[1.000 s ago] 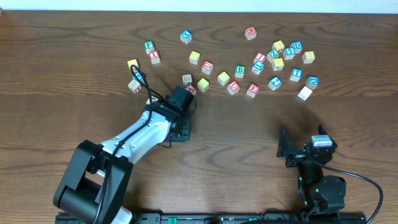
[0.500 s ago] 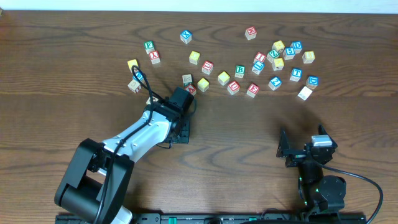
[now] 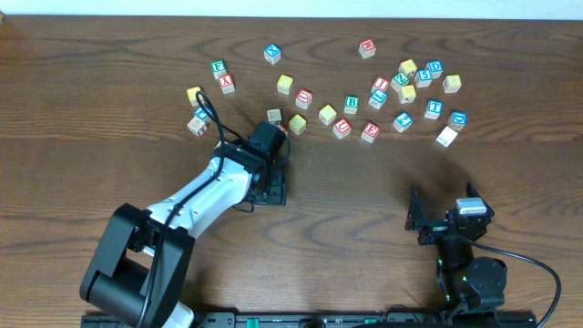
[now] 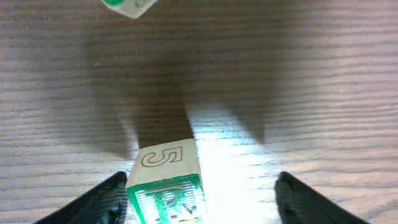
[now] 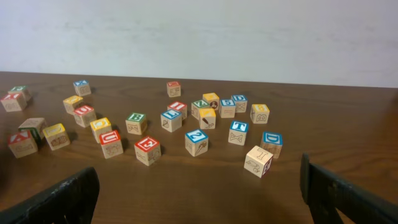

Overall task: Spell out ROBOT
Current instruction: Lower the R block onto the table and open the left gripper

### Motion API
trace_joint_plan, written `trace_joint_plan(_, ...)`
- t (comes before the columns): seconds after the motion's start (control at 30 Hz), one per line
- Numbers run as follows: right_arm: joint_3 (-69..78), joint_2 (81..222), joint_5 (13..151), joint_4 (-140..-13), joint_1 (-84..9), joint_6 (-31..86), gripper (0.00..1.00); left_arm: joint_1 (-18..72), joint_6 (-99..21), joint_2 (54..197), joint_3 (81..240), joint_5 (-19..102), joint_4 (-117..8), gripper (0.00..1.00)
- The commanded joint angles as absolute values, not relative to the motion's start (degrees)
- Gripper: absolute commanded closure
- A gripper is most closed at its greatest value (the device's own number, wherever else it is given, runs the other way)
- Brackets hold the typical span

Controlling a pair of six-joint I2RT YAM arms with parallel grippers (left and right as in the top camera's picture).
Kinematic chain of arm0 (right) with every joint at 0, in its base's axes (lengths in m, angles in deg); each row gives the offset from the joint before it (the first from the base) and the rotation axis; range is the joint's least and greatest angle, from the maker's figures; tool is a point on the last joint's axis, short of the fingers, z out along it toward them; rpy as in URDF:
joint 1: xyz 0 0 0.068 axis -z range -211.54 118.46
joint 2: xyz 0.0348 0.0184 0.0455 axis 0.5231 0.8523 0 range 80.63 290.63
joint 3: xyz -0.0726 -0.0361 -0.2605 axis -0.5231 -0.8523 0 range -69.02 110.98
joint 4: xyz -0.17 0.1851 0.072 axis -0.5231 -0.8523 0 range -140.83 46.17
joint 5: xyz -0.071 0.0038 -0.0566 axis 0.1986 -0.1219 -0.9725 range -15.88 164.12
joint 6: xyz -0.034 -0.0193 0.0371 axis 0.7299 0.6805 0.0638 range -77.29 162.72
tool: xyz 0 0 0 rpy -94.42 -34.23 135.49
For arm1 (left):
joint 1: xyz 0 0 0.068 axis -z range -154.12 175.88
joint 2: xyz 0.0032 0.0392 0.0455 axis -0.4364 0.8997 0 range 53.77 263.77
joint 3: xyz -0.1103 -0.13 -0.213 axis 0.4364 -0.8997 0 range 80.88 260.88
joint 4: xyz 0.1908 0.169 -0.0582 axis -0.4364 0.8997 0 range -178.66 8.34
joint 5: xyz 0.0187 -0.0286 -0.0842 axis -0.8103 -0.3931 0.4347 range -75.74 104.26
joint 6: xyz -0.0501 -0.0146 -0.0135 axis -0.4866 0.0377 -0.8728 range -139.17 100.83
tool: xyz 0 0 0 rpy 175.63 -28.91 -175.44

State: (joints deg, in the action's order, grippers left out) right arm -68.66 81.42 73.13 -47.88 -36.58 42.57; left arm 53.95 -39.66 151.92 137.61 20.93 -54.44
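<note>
The green-framed R cube stands on the table between the fingers of my left gripper. The jaws are open: the left finger is close against the cube and the right finger is well apart from it. From overhead the left gripper hides the R cube. The green-framed B cube and the blue-framed T cube lie in the scatter at the back, among several yellow-topped cubes such as two in the middle. My right gripper rests open near the front, facing the scatter with nothing between its fingers.
Red-lettered cubes and other letter cubes spread across the back of the table. A green-edged cube lies just ahead of the left gripper. A plain pale cube sits at the scatter's right edge.
The left jaws have opened and let go of the R cube, which now stands on the table. The left gripper shifted slightly right. The right arm has not moved.
</note>
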Motion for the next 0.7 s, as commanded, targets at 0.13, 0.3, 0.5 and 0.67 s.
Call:
trace_joint_plan(0.13,-68.71,81.29,73.43,-48.12,-36.25,43.18,0.01,53.97,-38.00,149.06,142.53,21.59,-52.00,0.21)
trace_joint_plan(0.3,-68.71,81.29,73.43,-48.12,-36.25,43.18,0.01,53.97,-37.78,146.85,147.44,20.85,-48.30,0.16)
trace_joint_plan(0.5,-68.71,81.29,73.43,-48.12,-36.25,43.18,0.01,53.97,-34.17,145.71,155.42,18.81,-43.60,0.06)
trace_joint_plan(0.67,-68.71,81.29,73.43,-48.12,-36.25,43.18,0.01,53.84,-28.53,146.28,162.96,13.79,-39.45,0.00)
